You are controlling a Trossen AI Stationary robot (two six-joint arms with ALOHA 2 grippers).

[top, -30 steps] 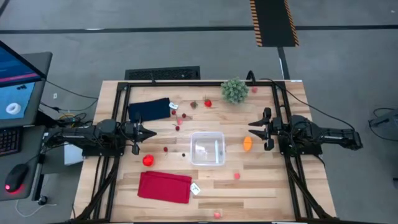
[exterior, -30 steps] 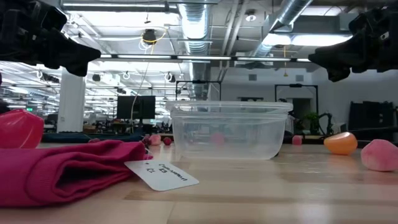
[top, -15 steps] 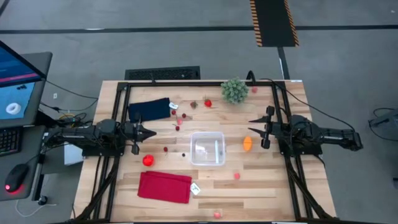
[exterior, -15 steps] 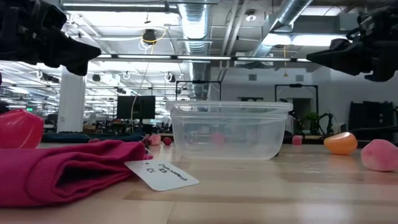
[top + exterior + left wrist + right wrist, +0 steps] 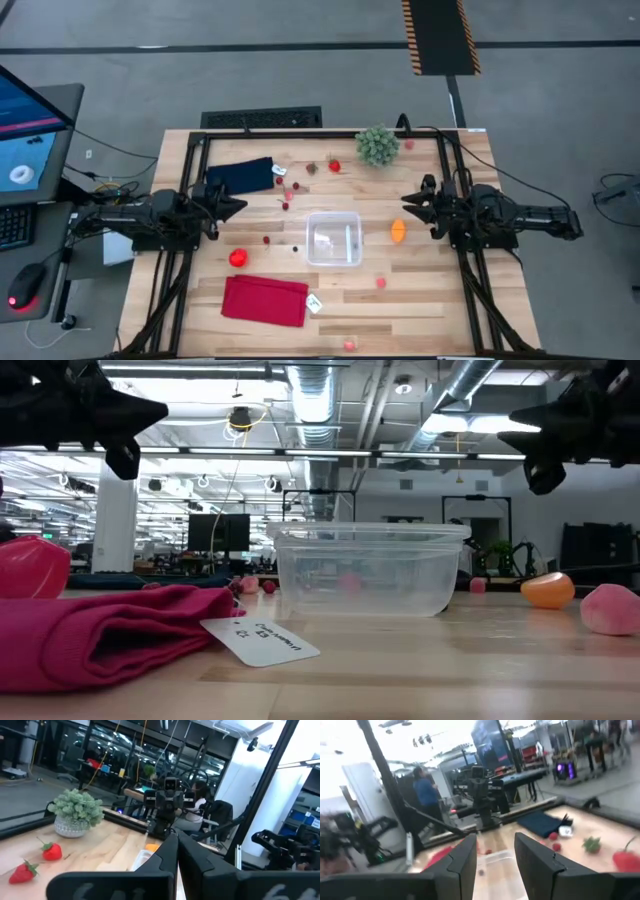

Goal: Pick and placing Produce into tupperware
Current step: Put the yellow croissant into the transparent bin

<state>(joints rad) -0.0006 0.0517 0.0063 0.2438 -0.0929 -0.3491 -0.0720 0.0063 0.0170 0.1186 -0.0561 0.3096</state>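
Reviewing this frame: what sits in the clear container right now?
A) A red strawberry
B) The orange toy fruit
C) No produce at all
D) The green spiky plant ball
C: in the high view the tupperware shows only its own clear floor, and the orange piece lies on the table beside it, toward the right gripper, which holds nothing.

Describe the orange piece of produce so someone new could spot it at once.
Start at the clear tupperware in the middle of the table. Between it and the right gripper lies the orange piece, alone on bare wood. It is the only orange item; the other produce pieces nearby are red or pink.
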